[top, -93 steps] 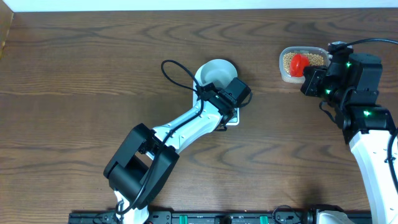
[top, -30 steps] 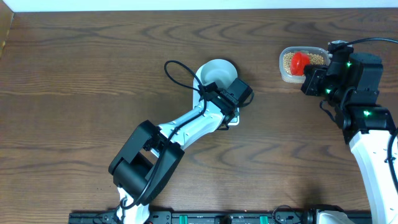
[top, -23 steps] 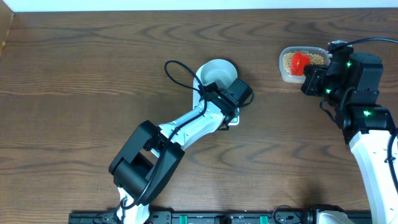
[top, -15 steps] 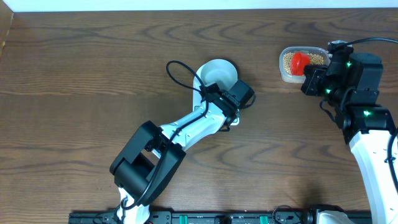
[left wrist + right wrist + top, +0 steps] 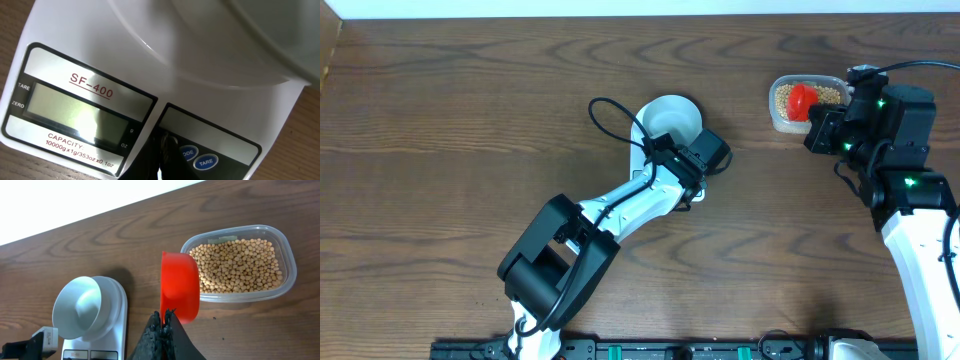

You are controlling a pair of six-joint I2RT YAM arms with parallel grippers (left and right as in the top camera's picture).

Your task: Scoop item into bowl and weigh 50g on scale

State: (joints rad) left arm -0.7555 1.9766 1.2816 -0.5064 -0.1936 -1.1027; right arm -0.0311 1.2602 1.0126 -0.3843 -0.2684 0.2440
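Fingers [image 5: 163,149] on the left gripper [image 5: 165,142] are pinched tight together with nothing between them. In the left wrist view they poke up from the bottom edge, right at the front panel of the scale [image 5: 75,40]. The tip sits between the grey display [image 5: 82,107] and the two blue buttons [image 5: 206,162]. Honestly can't tell if it's touching the panel or just above it. "SF-400" is printed over the display. The bowl [image 5: 260,30] fills the top right, sitting on the scale's platform.

Right wrist view: the right gripper [image 5: 162,317] is clamped on the red scoop [image 5: 179,287], which stands on edge straight up from the fingertips. The scoop's at the left end of the clear tub [image 5: 287,275], overlapping its rim, and the tub has a layer of beans [image 5: 235,267] in it. Can't see from this angle whether any beans are in the scoop. Off to the left the bowl sits on the scale, well apart from the tub, all on the dark wood table [image 5: 75,245].

Overhead: the left arm reaches in from the bottom middle, with the gripper head over the scale's near end and the bowl just beyond it. The right arm runs along the right side, with the scoop over the tub near the top right corner. Beans show on either side of the scoop.
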